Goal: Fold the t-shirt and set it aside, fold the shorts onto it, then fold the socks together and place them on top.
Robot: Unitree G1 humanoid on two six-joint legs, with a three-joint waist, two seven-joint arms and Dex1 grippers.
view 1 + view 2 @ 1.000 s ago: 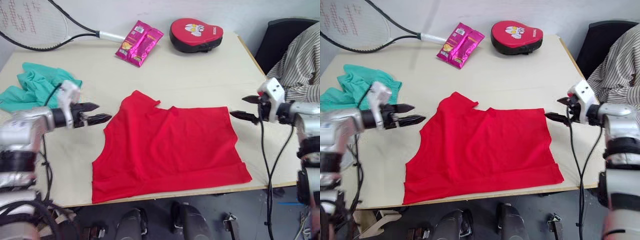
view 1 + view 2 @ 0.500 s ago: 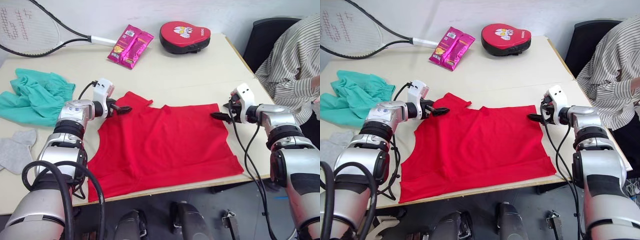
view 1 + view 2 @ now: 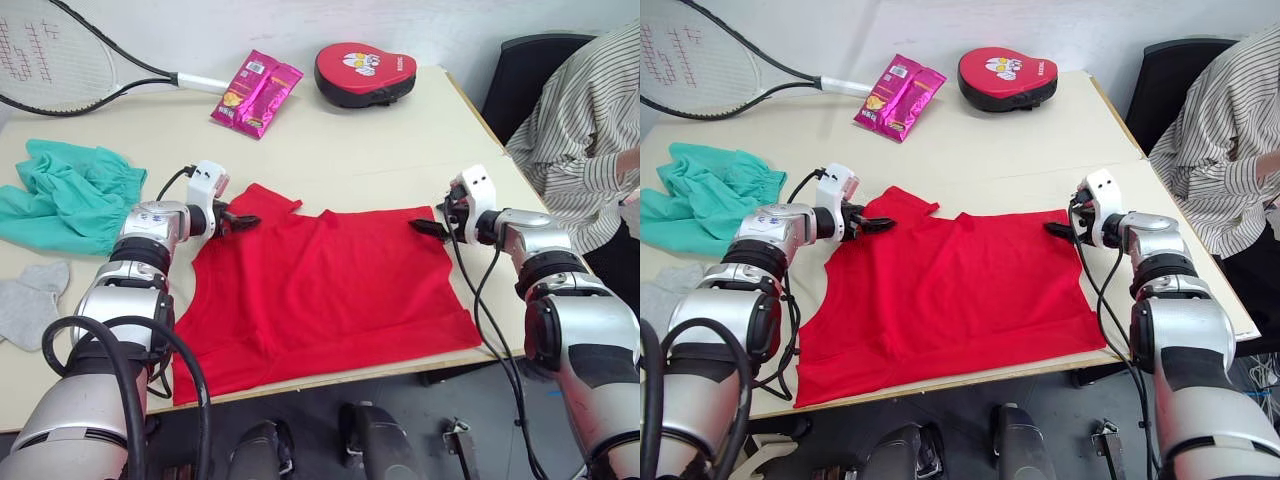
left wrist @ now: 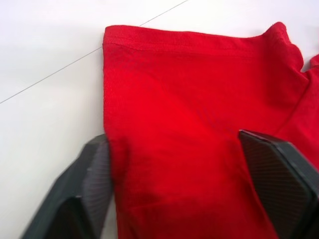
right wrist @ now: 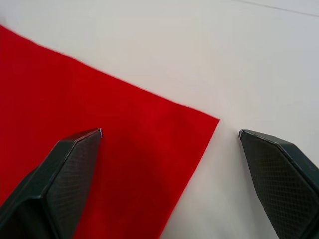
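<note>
The red t-shirt (image 3: 320,290) lies spread flat on the pale table (image 3: 340,160), partly folded, with one sleeve (image 4: 189,84) at its far left. My left gripper (image 3: 243,218) is open, and its fingers (image 4: 94,169) straddle that sleeve low over the table. At the shirt's far right corner (image 5: 199,122), my right gripper (image 3: 425,226) is open too, one finger over the cloth and one over bare table. The teal shorts (image 3: 65,190) sit crumpled at the table's left. The grey socks (image 3: 25,300) lie near the left front edge.
A tennis racket (image 3: 90,70), a pink snack packet (image 3: 255,90) and a red padded oval pad (image 3: 365,72) lie along the far side. A person in a striped shirt (image 3: 580,130) sits by a black chair (image 3: 520,70) at the right.
Both arms have swung inward from beside the shirt to its two far corners, and each open gripper has come down onto the cloth. The camera has shifted as well.
</note>
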